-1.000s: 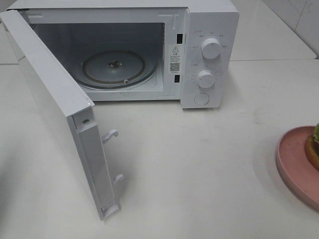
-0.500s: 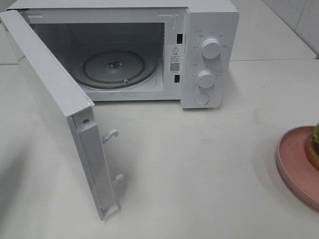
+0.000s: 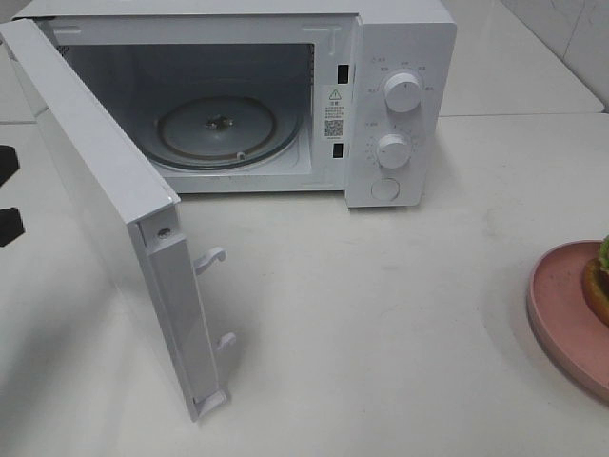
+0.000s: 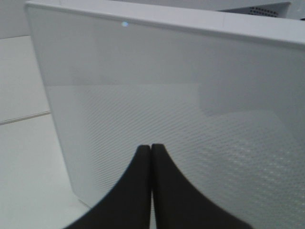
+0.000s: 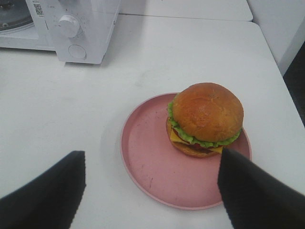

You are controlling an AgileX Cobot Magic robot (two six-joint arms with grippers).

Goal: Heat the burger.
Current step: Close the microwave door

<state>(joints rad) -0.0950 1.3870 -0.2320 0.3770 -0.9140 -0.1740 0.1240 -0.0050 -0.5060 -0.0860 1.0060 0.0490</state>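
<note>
A: How much of the burger (image 5: 206,119) can you see?

B: From the high camera only a sliver, cut off at the right edge on the pink plate (image 3: 563,314). The right wrist view shows it whole, sitting toward one side of the plate on the white desk (image 3: 381,324), well apart from the microwave (image 3: 395,105).

A: And the pincers?

B: The right pincer (image 5: 152,188) stands wide, both fingers blurred in the foreground, hovering near the plate and holding nothing. The left pincer (image 4: 151,151) is pressed together, tips touching, just in front of the outer face of the open microwave door (image 4: 181,119).

A: Any writing?

B: A warning sticker (image 3: 333,112) with a triangle and a QR code on the door frame; its text is too small to read, as are the marks around the two knobs (image 3: 402,92).

A: Anything changed?

B: Two dark parts (image 3: 8,195) have come into view at the left edge of the high camera, behind the door. Half a second ago that spot was bare.
</note>
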